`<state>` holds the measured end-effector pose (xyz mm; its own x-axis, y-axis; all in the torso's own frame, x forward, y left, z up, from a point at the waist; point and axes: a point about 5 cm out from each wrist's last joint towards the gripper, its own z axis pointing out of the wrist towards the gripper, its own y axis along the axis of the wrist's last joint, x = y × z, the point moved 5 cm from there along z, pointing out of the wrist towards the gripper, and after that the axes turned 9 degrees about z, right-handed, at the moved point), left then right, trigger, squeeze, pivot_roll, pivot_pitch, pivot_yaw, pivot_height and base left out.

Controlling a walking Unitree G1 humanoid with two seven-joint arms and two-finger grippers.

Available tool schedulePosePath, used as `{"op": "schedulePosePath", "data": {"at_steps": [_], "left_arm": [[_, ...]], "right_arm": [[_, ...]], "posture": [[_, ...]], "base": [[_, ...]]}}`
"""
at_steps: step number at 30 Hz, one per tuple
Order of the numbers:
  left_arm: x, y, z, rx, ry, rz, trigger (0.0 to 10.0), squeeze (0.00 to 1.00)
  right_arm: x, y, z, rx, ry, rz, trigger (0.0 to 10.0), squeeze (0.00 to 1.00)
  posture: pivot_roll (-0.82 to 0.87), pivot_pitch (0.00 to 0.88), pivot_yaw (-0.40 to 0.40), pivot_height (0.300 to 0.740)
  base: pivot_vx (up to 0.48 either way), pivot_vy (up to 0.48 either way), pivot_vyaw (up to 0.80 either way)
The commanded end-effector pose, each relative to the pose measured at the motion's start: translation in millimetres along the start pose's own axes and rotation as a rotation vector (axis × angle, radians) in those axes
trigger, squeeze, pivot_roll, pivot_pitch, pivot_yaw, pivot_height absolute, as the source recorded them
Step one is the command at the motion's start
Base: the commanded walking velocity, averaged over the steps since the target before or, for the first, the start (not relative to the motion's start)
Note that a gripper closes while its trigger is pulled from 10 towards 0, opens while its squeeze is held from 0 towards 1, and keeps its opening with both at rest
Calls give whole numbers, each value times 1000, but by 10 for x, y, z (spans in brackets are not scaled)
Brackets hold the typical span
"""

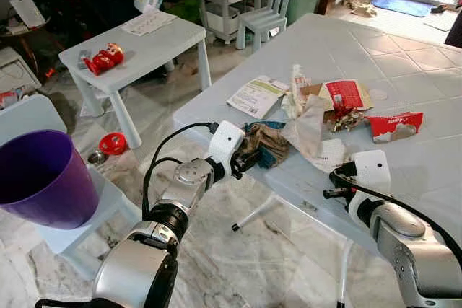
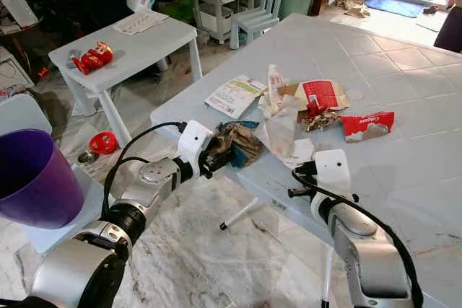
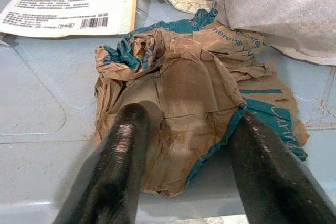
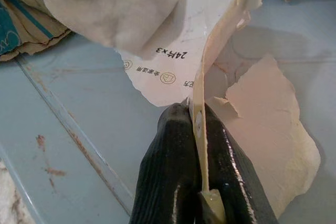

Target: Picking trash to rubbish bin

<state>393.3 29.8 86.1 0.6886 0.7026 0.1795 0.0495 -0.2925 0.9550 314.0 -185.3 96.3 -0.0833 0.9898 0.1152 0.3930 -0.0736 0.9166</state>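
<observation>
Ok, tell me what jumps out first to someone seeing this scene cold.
A heap of trash litters the near edge of the pale blue table, with the left gripper open astride a crumpled brown paper bag. The right gripper pinches a torn white wrapper. A purple bin stands off to the left.

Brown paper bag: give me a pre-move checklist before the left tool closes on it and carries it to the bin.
1. Left tool open: ok, fingers spread.
2. Crumpled brown paper bag between the fingers: ok, its near edge lies in the gap.
3. Bag free of other trash: not ok, white wrapper overlaps its far corner.
4. Right tool secure: ok, shut on a torn paper scrap.
5. Purple bin open and upright: ok, on the robot's left.
6. Bin contents: cannot tell.
</observation>
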Motion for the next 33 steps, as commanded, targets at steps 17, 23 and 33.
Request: {"op": "schedulePosePath", "data": {"at_steps": [17, 23, 33], "left_arm": [[75, 64, -40, -87, 61, -39, 0, 0], [109, 178, -55, -157, 86, -33, 0, 0], [225, 423, -142, -295, 161, 14, 0, 0]], "right_arm": [[-3, 35, 82, -22, -9, -2, 0, 0], [26, 53, 113, -31, -3, -2, 0, 0], [-5, 100, 158, -59, -27, -1, 0, 0]], "posture": [[-169, 29, 47, 740], [-161, 16, 45, 740], [-144, 0, 46, 740]], "base": [[0, 0, 0], [0, 0, 0], [0, 0, 0]]}}
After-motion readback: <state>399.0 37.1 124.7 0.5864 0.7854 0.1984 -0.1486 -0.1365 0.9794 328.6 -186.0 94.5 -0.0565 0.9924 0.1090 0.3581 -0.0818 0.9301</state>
